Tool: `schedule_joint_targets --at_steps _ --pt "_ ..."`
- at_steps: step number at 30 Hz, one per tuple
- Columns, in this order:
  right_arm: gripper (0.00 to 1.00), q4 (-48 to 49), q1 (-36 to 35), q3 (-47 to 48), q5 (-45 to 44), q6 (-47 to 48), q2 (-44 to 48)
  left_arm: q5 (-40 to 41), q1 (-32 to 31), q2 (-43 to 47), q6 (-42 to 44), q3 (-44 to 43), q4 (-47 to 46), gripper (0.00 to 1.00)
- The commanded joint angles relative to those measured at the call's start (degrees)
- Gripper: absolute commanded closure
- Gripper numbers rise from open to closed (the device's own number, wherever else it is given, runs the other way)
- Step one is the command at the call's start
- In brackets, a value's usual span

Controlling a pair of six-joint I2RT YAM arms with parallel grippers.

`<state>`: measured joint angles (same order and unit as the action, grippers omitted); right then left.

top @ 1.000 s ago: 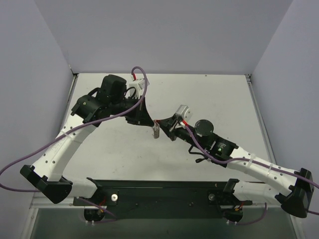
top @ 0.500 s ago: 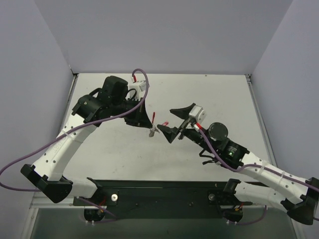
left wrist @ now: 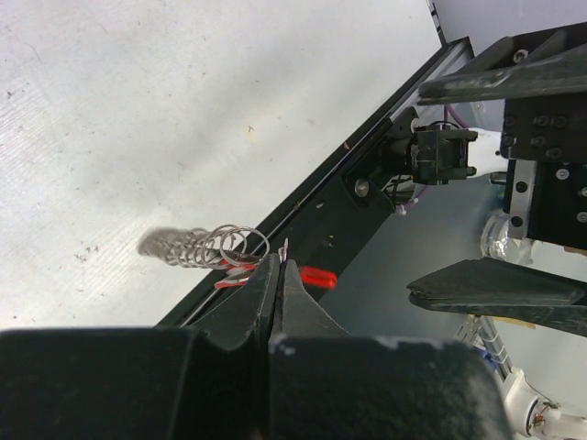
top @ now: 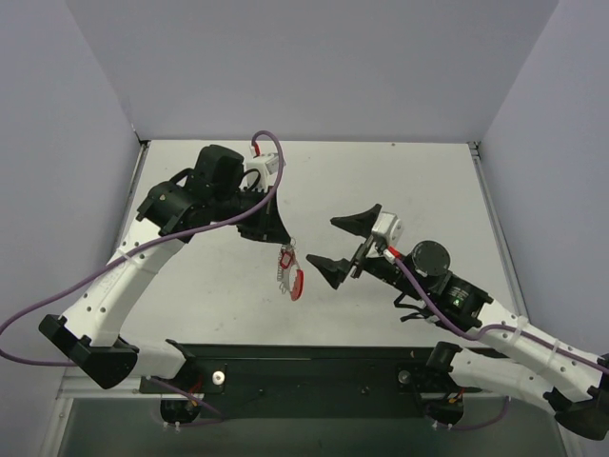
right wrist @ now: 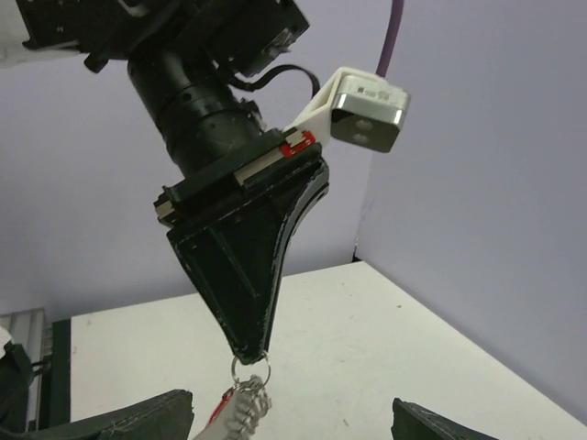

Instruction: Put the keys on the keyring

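Keyring (top: 291,271) dangles right under the tips of the left gripper (top: 285,242), which pinches its top tight, and the right gripper (top: 322,240) stands wide open just beside it, holding nothing.

No readable text, labels or numbers in any view. Small red tag (right wrist: 296,143): too small to read.

Left arm (top: 114,286) arcs in from the left with the wrist pitched down. Left gripper (top: 284,242) points downward, jaws clamped tight on top of the keyring (top: 291,271). Right arm (top: 519,338) reaches in low from the right. Right gripper (top: 322,240) faces the left one, jaws spread wide, gripping nothing.
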<state>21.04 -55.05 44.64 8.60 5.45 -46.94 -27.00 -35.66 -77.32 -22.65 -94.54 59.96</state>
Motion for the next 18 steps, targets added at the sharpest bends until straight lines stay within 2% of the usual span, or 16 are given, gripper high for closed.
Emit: schedule_joint_targets --at_steps 1,18 --pt "0.11 -1.2 0.3 3.2 4.7 -0.1 -0.7 -0.2 0.0 2.1 1.0 -2.8 -2.8 1.0" --pt "0.12 -1.3 0.9 3.7 5.7 0.1 -1.6 -0.2 -0.1 2.5 3.5 -3.2 -3.4 1.0"
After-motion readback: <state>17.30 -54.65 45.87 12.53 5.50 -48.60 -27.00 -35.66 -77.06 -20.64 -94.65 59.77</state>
